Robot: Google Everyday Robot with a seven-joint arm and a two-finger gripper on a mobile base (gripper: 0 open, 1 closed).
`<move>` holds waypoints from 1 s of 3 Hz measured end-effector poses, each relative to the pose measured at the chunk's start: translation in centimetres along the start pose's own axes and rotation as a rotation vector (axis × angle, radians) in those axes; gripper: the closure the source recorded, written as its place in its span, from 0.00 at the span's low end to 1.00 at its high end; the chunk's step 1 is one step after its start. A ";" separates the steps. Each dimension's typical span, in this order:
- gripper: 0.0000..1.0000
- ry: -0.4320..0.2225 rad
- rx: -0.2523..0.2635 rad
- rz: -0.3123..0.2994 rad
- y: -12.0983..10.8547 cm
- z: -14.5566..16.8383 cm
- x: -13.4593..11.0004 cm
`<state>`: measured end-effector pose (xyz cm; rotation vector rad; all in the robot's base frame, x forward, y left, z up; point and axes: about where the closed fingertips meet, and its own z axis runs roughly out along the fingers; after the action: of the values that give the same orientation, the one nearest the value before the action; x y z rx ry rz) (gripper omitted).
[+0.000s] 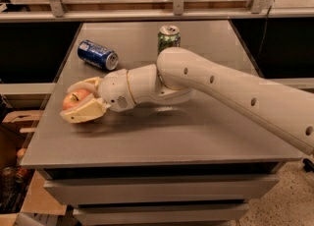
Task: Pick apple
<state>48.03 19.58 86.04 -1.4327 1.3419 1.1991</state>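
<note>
The gripper (68,103) was found at the left edge of the counter (196,139), carried there by the arm (221,85), which was stretched across the surface from the right. The apple (75,99) was seen between the two pale fingers (84,114), one finger lying over its far side and the other along its near side. The gripper was judged to be closed on the apple, as both fingers appeared to be pressed against the fruit. The apple was therefore placed directly ahead of the wrist, on the line of the gripper's long axis, which ran leftward and slightly toward the camera. A shadow was cast on the counter just below the near finger. Whether the apple was resting on the surface or was held just above it could not be told.

A blue can (98,55) was lying on its side behind the gripper, well apart from it. A green can (169,37) stood upright further back, behind the arm. The coming move was judged to be an upward lift, for which nothing was seen to stand in the way above the apple.
</note>
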 end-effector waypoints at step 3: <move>1.00 0.000 0.000 0.000 0.0 0.0 0.0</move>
<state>48.04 19.57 86.08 -1.4327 1.3415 1.1989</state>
